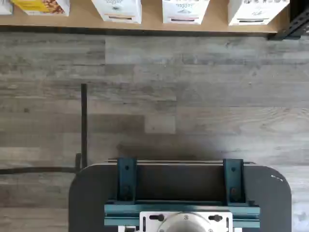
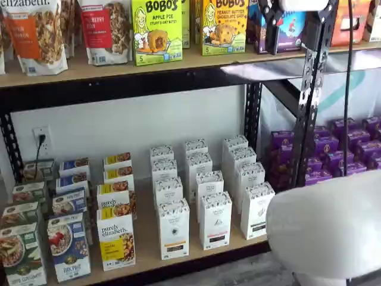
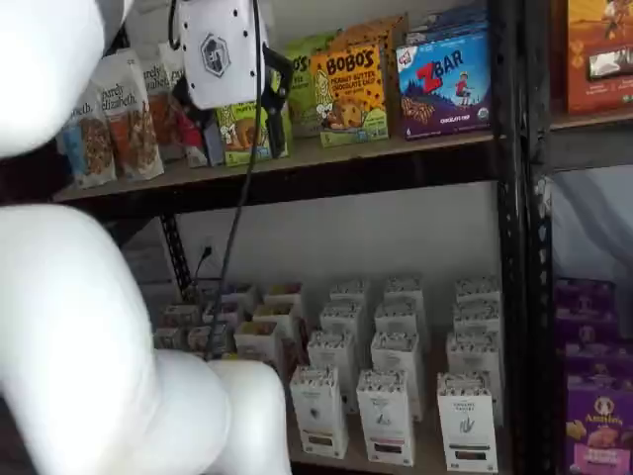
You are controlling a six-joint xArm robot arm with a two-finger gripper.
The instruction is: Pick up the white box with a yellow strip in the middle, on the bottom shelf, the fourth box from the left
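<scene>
The white box with a yellow strip stands at the front edge of the bottom shelf, with a white and yellow box on its left and a white box on its right. More boxes of its kind stand in a row behind it. In the wrist view only its white lower part with the strip shows at the shelf edge. My gripper hangs high up in front of the upper shelf, far above and to the right of the box, open and empty. In a shelf view its white body shows side-on.
Rows of white boxes fill the middle of the bottom shelf. A black upright stands to their right, with purple boxes beyond. Snack boxes line the upper shelf. The white arm hides the shelf's left part.
</scene>
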